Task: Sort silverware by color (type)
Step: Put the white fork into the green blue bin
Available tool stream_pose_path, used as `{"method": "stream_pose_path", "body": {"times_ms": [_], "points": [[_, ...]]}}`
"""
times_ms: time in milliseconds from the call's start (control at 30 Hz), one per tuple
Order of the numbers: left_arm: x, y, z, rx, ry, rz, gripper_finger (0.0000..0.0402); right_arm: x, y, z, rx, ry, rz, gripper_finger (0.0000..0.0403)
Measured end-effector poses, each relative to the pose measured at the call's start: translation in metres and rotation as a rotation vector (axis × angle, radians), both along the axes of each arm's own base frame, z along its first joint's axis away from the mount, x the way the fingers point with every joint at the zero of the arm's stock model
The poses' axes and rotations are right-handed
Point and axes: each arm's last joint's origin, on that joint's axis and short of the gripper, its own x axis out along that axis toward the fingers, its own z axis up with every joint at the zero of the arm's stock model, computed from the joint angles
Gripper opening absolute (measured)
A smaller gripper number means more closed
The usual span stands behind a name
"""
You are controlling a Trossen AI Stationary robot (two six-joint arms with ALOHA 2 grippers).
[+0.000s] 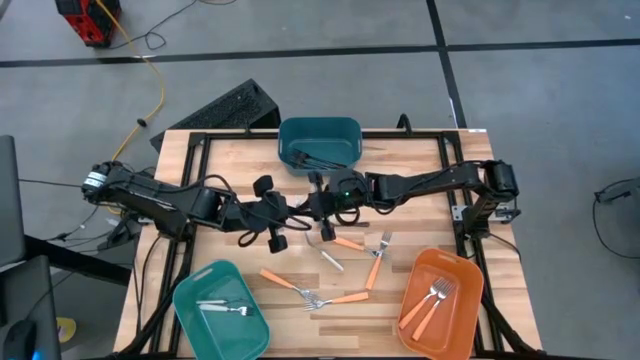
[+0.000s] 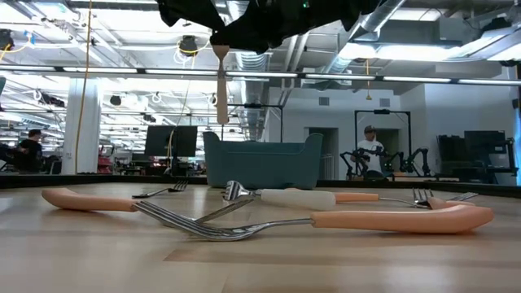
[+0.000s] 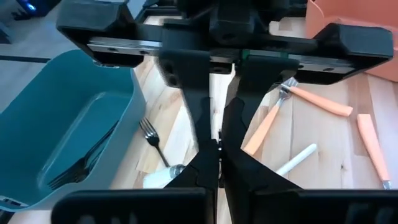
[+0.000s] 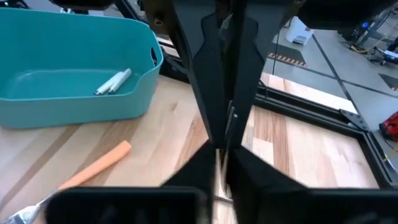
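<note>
Silverware lies scattered on the pale wooden slat table (image 1: 420, 170): smooth orange-handled forks (image 1: 352, 298) with bright metal tines, and one white-handled fork (image 1: 331, 260) among them near the middle. Going left to right, the light teal plastic bin (image 1: 190, 318) at the near left corner holds white-handled pieces (image 1: 222, 307). The left gripper (image 1: 272, 213) hangs above the table's middle, its dark fingers pressed together with nothing between them. Just beside it, the right gripper (image 1: 322, 205) has its fingers pinched on a slim pale utensil (image 2: 221, 81) that hangs upright, clear of the table; in the low view it looks like a tan handle, though its head is hidden. Behind them, the dark teal bin (image 1: 320, 128) at the far edge holds dark utensils (image 1: 315, 158). At the near right, the orange bin (image 1: 462, 268) holds orange-handled forks (image 1: 430, 300).
</note>
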Motion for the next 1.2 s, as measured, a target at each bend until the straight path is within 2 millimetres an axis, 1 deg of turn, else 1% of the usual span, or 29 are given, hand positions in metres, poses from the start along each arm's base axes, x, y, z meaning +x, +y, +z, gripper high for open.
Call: {"method": "stream_pose_path", "body": {"times_ms": [33, 67, 333, 433, 567, 733, 833, 933, 1033, 1133, 1200], "points": [[0.0, 0.0, 0.0, -0.001, -0.002, 0.002, 0.0, 0.0, -0.001, 0.0, -0.006, 0.002, 0.001, 0.0029], [0.0, 0.0, 0.0, -0.005, -0.003, -0.001, 0.0, 0.0, -0.001, 0.0, -0.008, 0.004, 0.0, 0.0022], [0.0, 0.0, 0.0, 0.0, -0.008, 0.009, 0.0, 0.0, 0.0, 0.0, -0.006, 0.004, -0.002, 0.0021], [0.0, 0.0, 0.0, 0.011, 0.002, 0.002, 0.0009, -0.001, 0.004, -0.001, -0.004, 0.013, 0.002, 0.0021], [-0.001, -0.001, 0.0, 0.057, 0.022, -0.03, 0.005, -0.001, 0.009, -0.002, -0.003, 0.029, 0.005, 0.0021], [-0.001, 0.0, 0.002, 0.099, 0.036, -0.038, 0.0126, -0.002, 0.014, -0.005, -0.028, 0.062, -0.04, 0.0021], [-0.006, -0.002, 0.012, 0.097, 0.024, -0.051, 0.0165, -0.003, 0.016, -0.008, -0.032, 0.085, -0.04, 0.0021], [-0.015, -0.003, 0.026, 0.094, 0.015, -0.065, 0.0188, -0.003, 0.016, -0.007, -0.026, 0.078, -0.042, 0.0021], [-0.027, -0.004, 0.041, 0.08, -0.018, -0.069, 0.0197, 0.0, 0.016, -0.001, -0.001, 0.013, -0.046, 0.0021], [-0.041, -0.004, 0.058, 0.066, -0.087, -0.077, 0.0198, 0.012, 0.021, -0.004, 0.013, -0.092, -0.021, 0.0021], [-0.05, -0.002, 0.07, 0.066, -0.135, -0.066, 0.0198, 0.015, 0.026, -0.01, 0.021, -0.11, 0.004, 0.0021]]}}
